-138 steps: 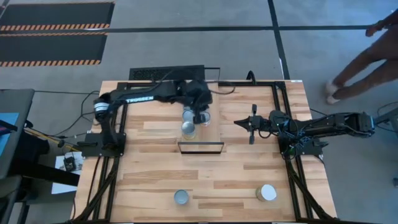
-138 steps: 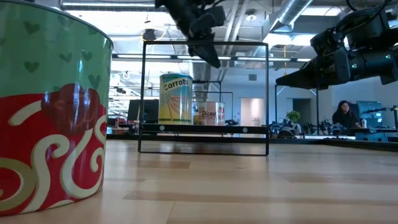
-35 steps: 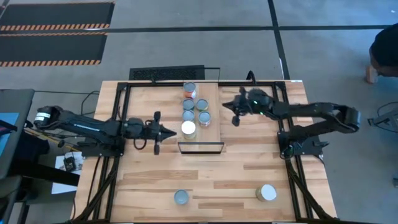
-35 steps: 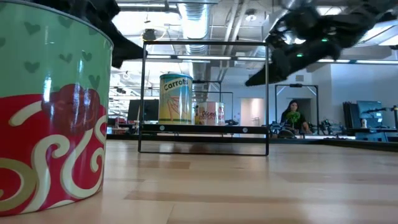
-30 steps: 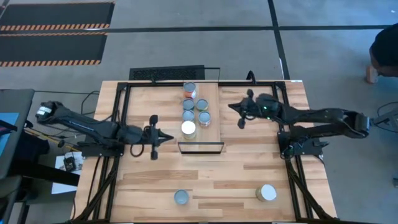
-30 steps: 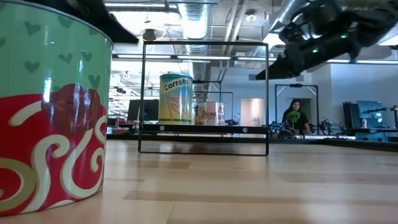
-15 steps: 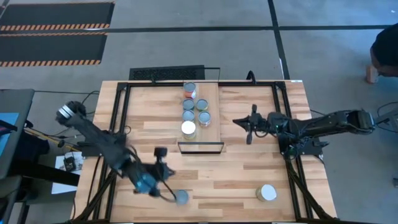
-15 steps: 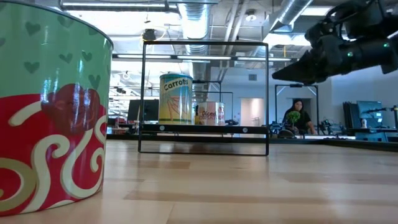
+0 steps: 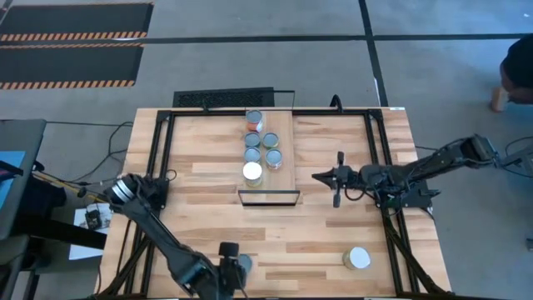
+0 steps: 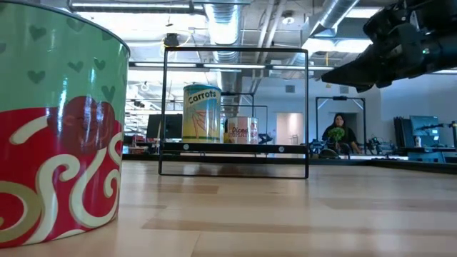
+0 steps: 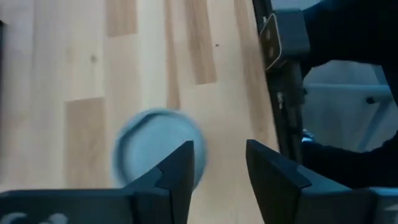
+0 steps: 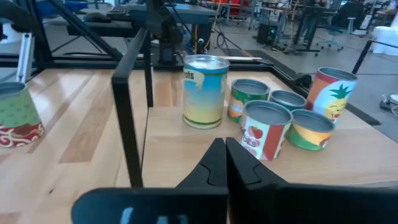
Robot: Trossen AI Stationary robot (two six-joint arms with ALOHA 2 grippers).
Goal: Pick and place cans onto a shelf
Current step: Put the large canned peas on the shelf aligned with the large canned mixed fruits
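Note:
A green-and-red can (image 9: 243, 264) with a silver top (image 11: 152, 146) stands near the table's front edge and fills the left of the low view (image 10: 57, 128). My left gripper (image 11: 219, 163) hangs open just above it. The can lies behind one finger, not in the gap. Several cans (image 9: 260, 137) stand on the shelf (image 9: 287, 125), the nearest with a white lid (image 9: 251, 172). My right gripper (image 9: 317, 176) is shut in the air to the right of the shelf, pointing at it (image 12: 225, 152).
Another white-lidded can (image 9: 358, 258) stands near the front right corner. The shelf's thin black frame (image 10: 235, 111) rises over its near end. Black rails (image 9: 379, 167) run along the table's sides. A person's foot (image 9: 504, 87) shows on the floor at the far right.
My left gripper has swung from over the cans on the shelf toward the table's near edge and now hangs at the green-and-red can. My right gripper has barely moved and is still to the right of the shelf. No can has moved.

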